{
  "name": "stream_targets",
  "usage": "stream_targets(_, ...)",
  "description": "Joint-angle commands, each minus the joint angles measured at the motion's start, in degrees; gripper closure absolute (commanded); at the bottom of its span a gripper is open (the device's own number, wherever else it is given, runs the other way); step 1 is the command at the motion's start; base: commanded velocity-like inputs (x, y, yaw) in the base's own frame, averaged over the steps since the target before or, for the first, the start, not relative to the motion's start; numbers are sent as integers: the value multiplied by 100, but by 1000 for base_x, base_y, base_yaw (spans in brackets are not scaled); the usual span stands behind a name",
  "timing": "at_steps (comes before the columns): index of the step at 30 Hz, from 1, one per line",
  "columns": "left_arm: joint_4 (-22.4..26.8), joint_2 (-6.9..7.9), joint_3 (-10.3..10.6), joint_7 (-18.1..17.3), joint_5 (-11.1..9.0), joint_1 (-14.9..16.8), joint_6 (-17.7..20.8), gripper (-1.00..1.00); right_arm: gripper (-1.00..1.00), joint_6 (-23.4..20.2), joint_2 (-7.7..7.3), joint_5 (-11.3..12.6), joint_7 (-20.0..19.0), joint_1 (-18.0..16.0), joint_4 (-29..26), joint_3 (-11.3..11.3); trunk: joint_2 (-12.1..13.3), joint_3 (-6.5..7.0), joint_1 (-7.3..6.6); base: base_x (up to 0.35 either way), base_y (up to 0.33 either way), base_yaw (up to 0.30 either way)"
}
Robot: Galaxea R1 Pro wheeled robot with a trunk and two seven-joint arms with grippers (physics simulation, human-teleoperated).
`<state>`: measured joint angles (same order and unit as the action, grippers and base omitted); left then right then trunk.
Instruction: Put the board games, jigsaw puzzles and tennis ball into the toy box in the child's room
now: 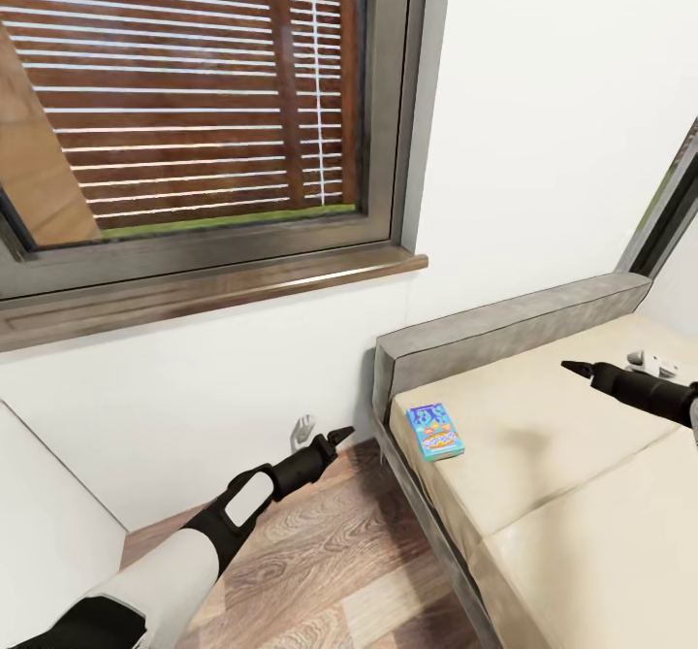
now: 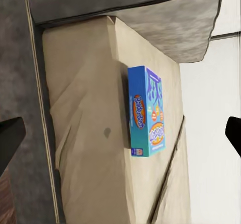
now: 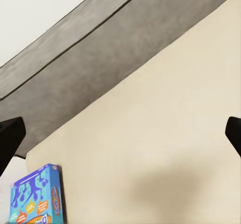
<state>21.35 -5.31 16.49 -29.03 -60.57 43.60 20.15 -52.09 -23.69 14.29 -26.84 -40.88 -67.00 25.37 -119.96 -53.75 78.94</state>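
Observation:
A blue board game lies flat on the beige mattress of the bed, near the grey headboard and close to the bed's edge. The same blue box appears in the left wrist view and at the edge of the right wrist view. My left gripper hovers open over the floor, just short of the bed's corner. Above the mattress, beyond the box, my right gripper is open and empty. A small white object lies behind the right arm; I cannot tell what it is.
A large dark-framed window with a wooden sill fills the wall above. A small pale part sits on my left arm's wrist. Wood-plank floor lies between the bed and a white panel at the left.

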Motion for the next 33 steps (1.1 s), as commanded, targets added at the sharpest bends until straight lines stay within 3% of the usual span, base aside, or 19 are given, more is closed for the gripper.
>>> stream_targets(1, -3, 4, 17, -38, -52, 25, 27, -100, -100, -33, 21, -20, -34, 31, -79, 11, -2, -5, -1, 0, 0, -11)
stream_targets(12, -6, 29, 0, -245, -40, 151, 38, -100, -100, -118, 74, -11, -31, 132, -306, 11, -2, -5, -1, 0, 0, -115)
stream_targets(33, -8, 160, -13, -447, -31, 202, 78, -100, -100, -184, 100, -7, -32, 166, -389, 11, -2, -5, -1, 0, 0, -256)
